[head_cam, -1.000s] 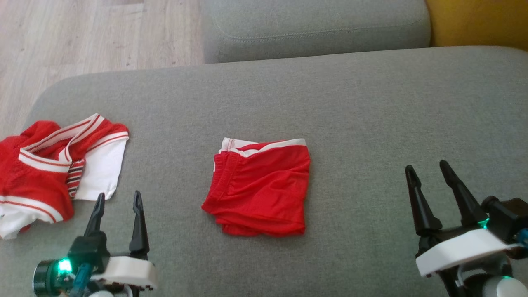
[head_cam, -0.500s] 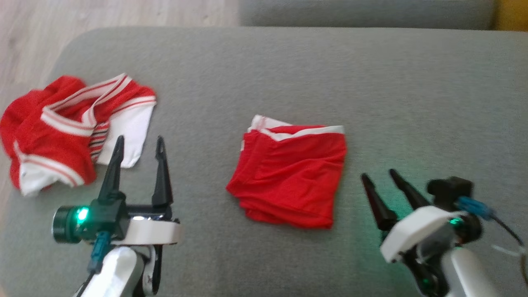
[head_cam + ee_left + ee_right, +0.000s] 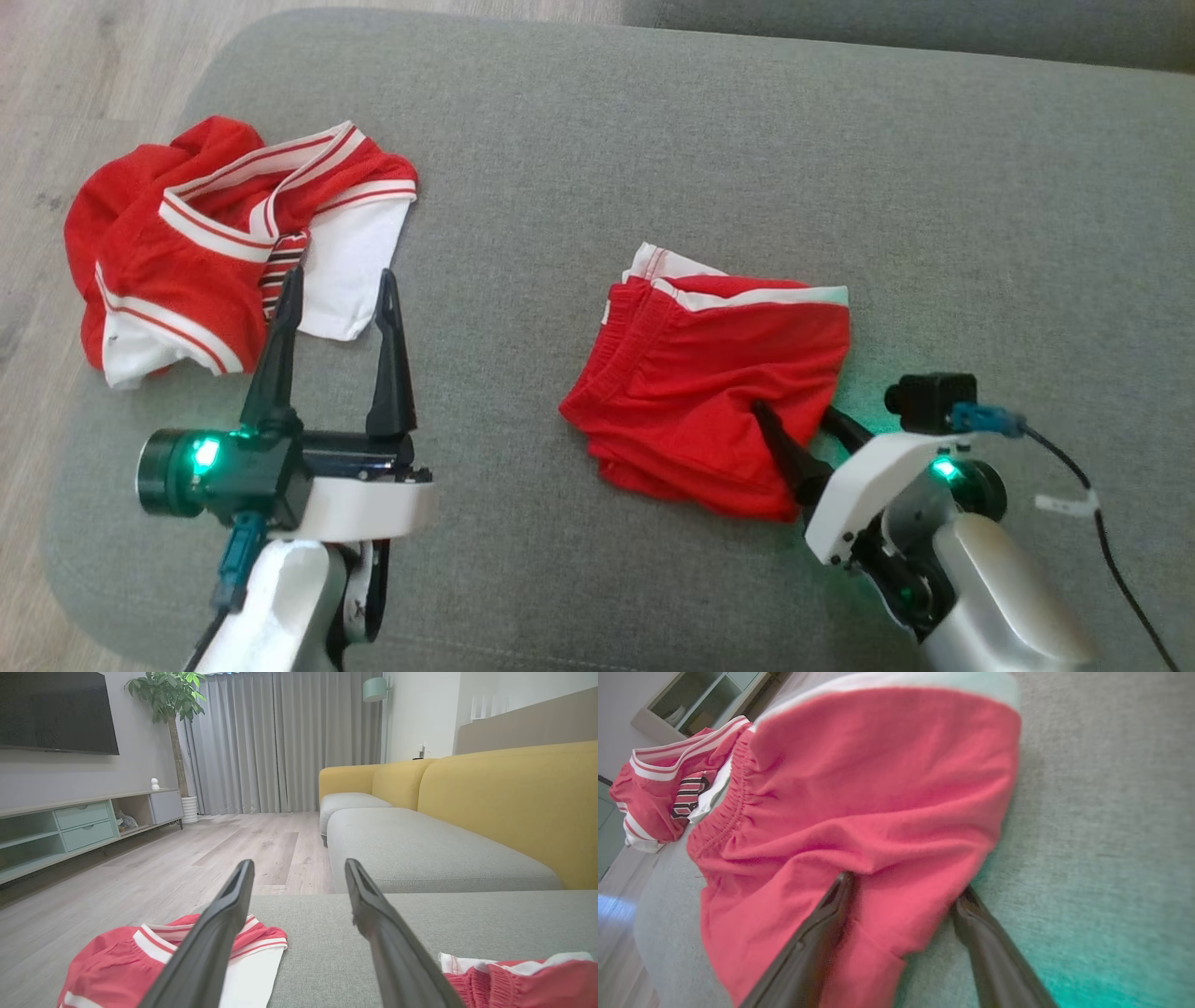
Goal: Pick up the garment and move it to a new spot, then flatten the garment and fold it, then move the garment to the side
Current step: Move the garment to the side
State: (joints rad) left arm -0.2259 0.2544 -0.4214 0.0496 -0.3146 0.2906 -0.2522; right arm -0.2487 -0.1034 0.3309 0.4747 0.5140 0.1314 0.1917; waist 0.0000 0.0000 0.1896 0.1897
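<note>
Head view: the folded red shorts point(image 3: 709, 373) are seen lying on the grey cushion point(image 3: 653, 140). Their near right corner is straddled by the right gripper point(image 3: 794, 415), jaws apart, not clamped. The left gripper point(image 3: 340, 277) is also opened wide, near a crumpled jersey point(image 3: 215, 233).

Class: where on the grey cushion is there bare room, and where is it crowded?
Free: grey fabric cushion beyond and right of the folded red shorts; the strip between them and the crumpled red-and-white jersey. Crowded: the left gripper by the jersey; the right gripper, jaws open at the shorts' corner.
</note>
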